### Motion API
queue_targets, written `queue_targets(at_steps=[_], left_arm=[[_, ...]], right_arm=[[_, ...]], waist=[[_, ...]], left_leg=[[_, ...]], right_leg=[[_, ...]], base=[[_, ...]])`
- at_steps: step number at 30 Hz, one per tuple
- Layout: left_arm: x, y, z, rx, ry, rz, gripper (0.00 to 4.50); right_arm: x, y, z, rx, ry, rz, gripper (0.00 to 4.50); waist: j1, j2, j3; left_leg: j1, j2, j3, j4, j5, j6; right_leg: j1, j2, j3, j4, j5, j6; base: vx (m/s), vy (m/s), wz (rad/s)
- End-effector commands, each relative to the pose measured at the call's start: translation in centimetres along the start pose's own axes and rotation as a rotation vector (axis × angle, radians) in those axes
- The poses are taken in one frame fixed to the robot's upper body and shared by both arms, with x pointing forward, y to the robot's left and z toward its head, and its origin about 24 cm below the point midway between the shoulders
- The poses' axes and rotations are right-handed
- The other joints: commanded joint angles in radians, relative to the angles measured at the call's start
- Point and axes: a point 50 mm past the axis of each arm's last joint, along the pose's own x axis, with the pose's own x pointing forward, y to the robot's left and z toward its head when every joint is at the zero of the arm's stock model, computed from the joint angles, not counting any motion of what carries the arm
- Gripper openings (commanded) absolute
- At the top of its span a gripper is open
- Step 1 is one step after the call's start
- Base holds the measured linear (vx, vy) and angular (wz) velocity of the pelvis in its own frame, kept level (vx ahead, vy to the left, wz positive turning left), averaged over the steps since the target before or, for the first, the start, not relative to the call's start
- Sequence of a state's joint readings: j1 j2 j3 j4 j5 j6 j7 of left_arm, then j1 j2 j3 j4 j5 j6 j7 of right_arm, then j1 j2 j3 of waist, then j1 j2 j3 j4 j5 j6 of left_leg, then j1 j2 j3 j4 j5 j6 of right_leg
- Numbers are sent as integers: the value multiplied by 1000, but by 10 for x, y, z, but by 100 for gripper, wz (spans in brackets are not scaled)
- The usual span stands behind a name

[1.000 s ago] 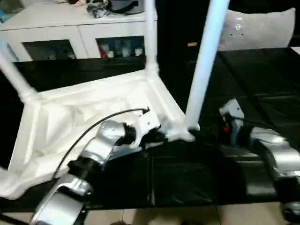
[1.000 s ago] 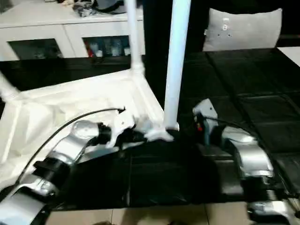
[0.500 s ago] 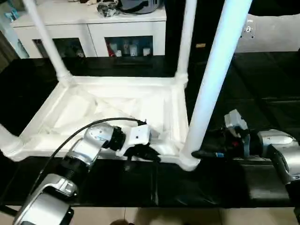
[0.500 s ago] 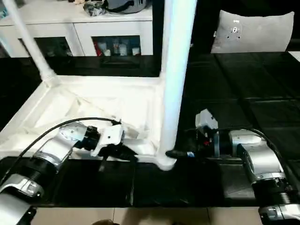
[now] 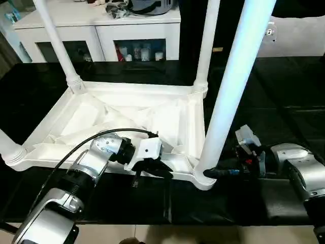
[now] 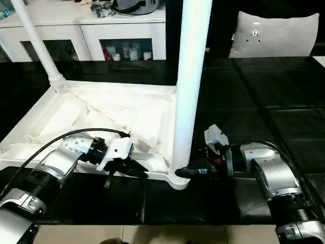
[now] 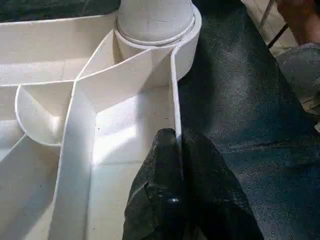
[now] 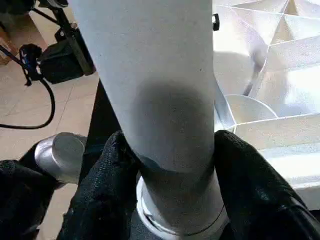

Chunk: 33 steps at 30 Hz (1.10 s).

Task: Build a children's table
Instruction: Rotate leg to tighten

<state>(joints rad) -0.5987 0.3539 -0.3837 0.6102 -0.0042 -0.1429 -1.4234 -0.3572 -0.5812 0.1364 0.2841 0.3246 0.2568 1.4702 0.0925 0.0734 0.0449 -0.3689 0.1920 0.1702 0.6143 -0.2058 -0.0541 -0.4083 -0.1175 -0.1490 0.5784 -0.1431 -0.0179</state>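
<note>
The children's table (image 5: 127, 119) lies upside down on the black work table (image 5: 284, 86), legs pointing up. The left gripper (image 7: 176, 145) pinches the near rim wall tightly. The right gripper (image 8: 170, 165) has both fingers (image 8: 107, 185) pressed against the base of the near right leg (image 5: 231, 86).

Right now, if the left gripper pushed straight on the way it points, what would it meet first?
The left gripper is clamped on the table top's outer rim and points along it. Straight on it would likely meet the corner socket holding the near leg.
</note>
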Motion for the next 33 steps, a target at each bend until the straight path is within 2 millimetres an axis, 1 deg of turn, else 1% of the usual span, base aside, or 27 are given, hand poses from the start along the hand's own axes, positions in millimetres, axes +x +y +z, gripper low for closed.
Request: queue_targets(at_steps=[1, 3, 4, 5, 6, 7, 8, 9, 10, 11, 12, 13, 14, 15, 16, 18, 19, 20, 22, 23, 25, 26, 27, 30, 31, 32, 33], left_arm=[[0, 5, 16, 79, -20, -40, 0], [0, 9, 16, 33, -28, 14, 0], [0, 9, 16, 33, -28, 14, 0], [2, 16, 19, -26, -51, 100, 0], [3, 19, 20, -49, -62, 133, 0], [6, 22, 22, -74, -74, 172, 0], [6, 22, 22, -74, -74, 172, 0], [12, 28, 26, -113, -89, 242, 0], [12, 28, 26, -113, -89, 243, 0], [16, 30, 28, -128, -93, 268, 0], [23, 34, 31, -158, -103, 306, 0], [26, 36, 33, -169, -106, 328, 0], [31, 39, 35, -188, -108, 360, 0], [34, 41, 36, -199, -108, 376, 0], [36, 43, 38, -206, -109, 404, 0], [42, 49, 42, -216, -112, 458, 0], [43, 52, 44, -218, -115, 480, 0], [45, 54, 46, -213, -119, 504, 0], [47, 56, 48, -199, -115, 526, 0], [47, 58, 49, -175, -109, 547, 0], [46, 58, 47, -146, -99, 560, 0], [45, 58, 46, -119, -93, 564, 0], [43, 57, 45, -96, -95, 558, 0], [41, 57, 42, -88, -101, 558, 0], [40, 57, 42, -88, -101, 562, 0], [37, 57, 40, -111, -137, 572, 0], [36, 56, 39, -128, -160, 563, 0]], right_arm=[[7, 2, 4, 11, -28, 29, 199], [10, 3, 6, 65, -92, 2, 196], [10, 3, 6, 65, -92, 2, 195], [16, 3, 7, 117, -131, -55, 195], [19, 3, 6, 138, -136, -79, 195], [24, 2, 5, 155, -137, -122, 195], [24, 2, 5, 155, -137, -122, 195], [34, -1, 2, 172, -131, -211, 195], [34, -1, 2, 173, -131, -212, 195], [39, -3, 1, 177, -134, -254, 195], [47, -9, 0, 198, -135, -352, 195], [50, -12, 0, 205, -135, -401, 195], [55, -17, 0, 215, -137, -467, 195], [58, -19, 1, 221, -138, -497, 195], [60, -22, 1, 227, -135, -548, 195], [66, -30, 2, 258, -137, -659, 195], [68, -33, 2, 265, -140, -697, 195], [69, -35, 3, 261, -138, -741, 195], [70, -39, 4, 266, -150, -815, 195], [67, -40, 5, 294, -202, -858, 249], [63, -40, 5, 297, -221, -885, 249], [60, -39, 3, 281, -212, -909, 262], [56, -38, 1, 262, -199, -935, 262], [50, -35, -1, 207, -166, -960, 299], [48, -34, -2, 191, -156, -969, 299], [42, -29, -4, 198, -164, -963, 315], [39, -26, -4, 195, -163, -959, 325]], waist=[[-2, -26, -75], [-3, -25, -73], [-2, -26, -72], [-4, -22, -71], [-5, -24, -70], [-6, -22, -69], [-7, -22, -67], [-10, -24, -67], [-15, -26, -63], [-24, -27, -64], [-29, -26, -64], [-44, -27, -62], [-58, -31, -63], [-64, -30, -64], [-71, -27, -65], [-84, -30, -64], [-89, -27, -64], [-91, -28, -65], [-92, -26, -66], [-91, -24, -66], [-89, -23, -72], [-88, -21, -73], [-85, -21, -74], [-78, -22, -74], [-76, -22, -74], [-75, -25, -73], [-73, -25, -71]], left_leg=[[1, 41, -7, -70, -145, 101], [1, 41, -7, -72, -143, 100], [1, 41, -7, -72, -149, 95], [4, 41, -6, -74, -154, 86], [6, 40, -7, -74, -169, 75], [5, 38, -7, -75, -171, 70], [9, 38, -7, -76, -185, 59], [9, 35, -8, -76, -193, 57], [6, 34, -8, -78, -199, 46], [5, 28, -11, -77, -212, 36], [3, 27, -12, -77, -211, 33], [1, 24, -12, -76, -215, 28], [-2, 18, -12, -73, -218, 28], [-4, 16, -12, -72, -215, 29], [-1, 16, -13, -71, -218, 34], [-3, 10, -11, -67, -221, 44], [-2, 9, -11, -66, -218, 48], [-2, 9, -12, -65, -221, 50], [0, 11, -13, -66, -222, 55], [-2, 13, -14, -68, -217, 58], [-5, 19, -17, -72, -198, 69], [-8, 23, -18, -74, -179, 79], [-7, 24, -16, -74, -164, 86], [-6, 26, -14, -73, -140, 95], [-6, 25, -12, -72, -136, 95], [-6, 24, -11, -73, -139, 97], [-5, 23, -9, -73, -143, 100]], right_leg=[[65, -45, 58, -62, -319, -166], [66, -44, 58, -64, -321, -167], [66, -45, 57, -66, -339, -160], [63, -43, 58, -68, -354, -156], [63, -45, 55, -72, -382, -150], [65, -44, 54, -74, -395, -143], [61, -44, 53, -79, -424, -132], [63, -45, 52, -82, -440, -125], [61, -44, 50, -85, -465, -112], [66, -46, 44, -92, -507, -89], [66, -45, 44, -91, -507, -84], [63, -44, 41, -97, -516, -76], [65, -42, 37, -100, -531, -66], [66, -42, 36, -101, -533, -61], [63, -42, 34, -104, -537, -60], [61, -38, 31, -108, -541, -59], [59, -38, 30, -111, -545, -55], [59, -37, 27, -112, -546, -51], [58, -38, 29, -112, -539, -51], [60, -39, 30, -110, -527, -53], [65, -40, 35, -100, -455, -71], [67, -40, 39, -94, -401, -90], [67, -40, 42, -89, -364, -105], [69, -43, 47, -81, -315, -129], [71, -43, 48, -79, -309, -137], [72, -44, 49, -80, -318, -141], [73, -43, 49, -84, -330, -136]], base=[[0, 0, 0], [0, 0, 0], [0, 0, 0], [0, 0, 0], [0, 0, 0], [0, 0, 0], [0, 0, 0], [0, 0, 0], [0, 0, 0], [0, 0, 0], [0, 0, 0], [0, 0, 0], [0, 0, 0], [0, 0, 0], [0, 0, 0], [0, 0, 0], [0, 0, 0], [0, 0, 0], [0, 0, 0], [0, 0, 0], [0, 0, 0], [0, 0, 0], [0, 0, 0], [0, 0, 0], [0, 0, 0], [0, 0, 0], [0, 0, 0]])
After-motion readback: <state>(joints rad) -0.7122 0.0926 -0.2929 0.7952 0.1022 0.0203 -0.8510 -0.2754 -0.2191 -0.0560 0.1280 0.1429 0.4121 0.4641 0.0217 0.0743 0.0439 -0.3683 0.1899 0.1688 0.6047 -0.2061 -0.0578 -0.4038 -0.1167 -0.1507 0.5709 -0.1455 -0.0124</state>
